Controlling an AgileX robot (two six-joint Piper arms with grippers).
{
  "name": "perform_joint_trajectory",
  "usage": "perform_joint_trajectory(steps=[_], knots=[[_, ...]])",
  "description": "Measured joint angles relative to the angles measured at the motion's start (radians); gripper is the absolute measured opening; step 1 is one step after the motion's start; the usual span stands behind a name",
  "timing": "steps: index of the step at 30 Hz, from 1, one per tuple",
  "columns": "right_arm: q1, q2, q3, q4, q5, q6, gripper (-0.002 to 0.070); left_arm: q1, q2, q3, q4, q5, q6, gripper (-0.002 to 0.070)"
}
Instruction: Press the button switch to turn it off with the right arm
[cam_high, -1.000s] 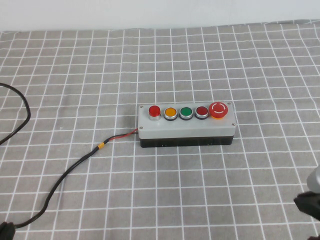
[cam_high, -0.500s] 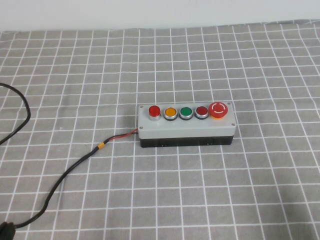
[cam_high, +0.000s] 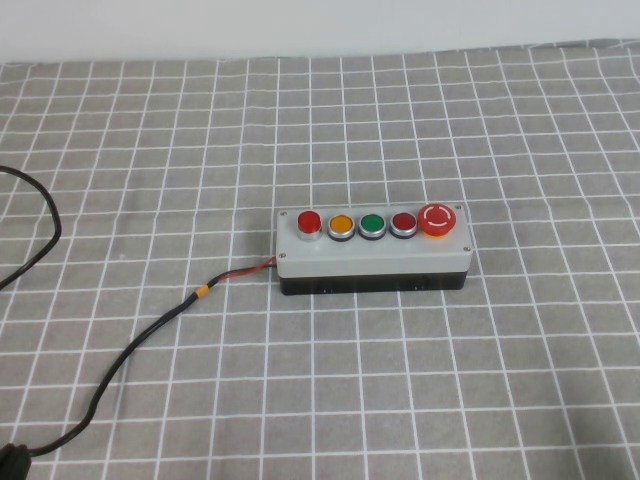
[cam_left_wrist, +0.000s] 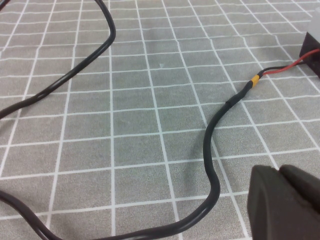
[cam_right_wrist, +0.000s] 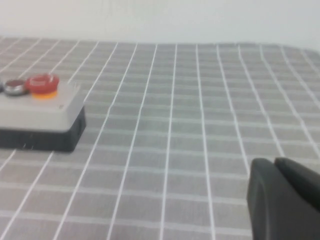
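The grey five-button box (cam_high: 372, 258) sits mid-table in the high view. The button switch (cam_high: 309, 222) is the bright-red button with a silver collar at the box's left end. Only the tip of my left gripper shows in the high view, at the lower left corner. In the right wrist view my right gripper (cam_right_wrist: 274, 163) is shut and empty, low over the cloth and well to the right of the box (cam_right_wrist: 42, 112). Only the mushroom button (cam_right_wrist: 43, 84) and the darker red button (cam_right_wrist: 15, 87) show there. My left gripper (cam_left_wrist: 278, 171) is shut and empty, near the cable.
A black cable (cam_high: 140, 335) runs from the box's left side across the checked cloth (cam_high: 450, 400) to the near left edge, with red wire (cam_left_wrist: 292, 65) at the box. Orange (cam_high: 340, 225) and green (cam_high: 372, 224) buttons sit between the red ones.
The right arm showed at the lower right corner of the high view one second ago. It has drawn back out of that view. The box has not moved.
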Motion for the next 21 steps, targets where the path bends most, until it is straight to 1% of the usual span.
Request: perform_joint_trajectory(steps=[3, 8, 21], knots=[[0.0, -0.078, 0.0, 0.006, 0.115, 0.001, -0.0017, 0.0, 0.0, 0.0, 0.0, 0.0, 0.0, -0.0003], [0.0, -0.102, 0.0, 0.013, 0.215, 0.003, -0.0017, 0.0, 0.0, 0.0, 0.0, 0.0, 0.0, -0.0003], [0.0, -0.102, 0.0, 0.013, 0.231, 0.005, -0.0017, 0.0, 0.0, 0.0, 0.0, 0.0, 0.0, -0.0003]])
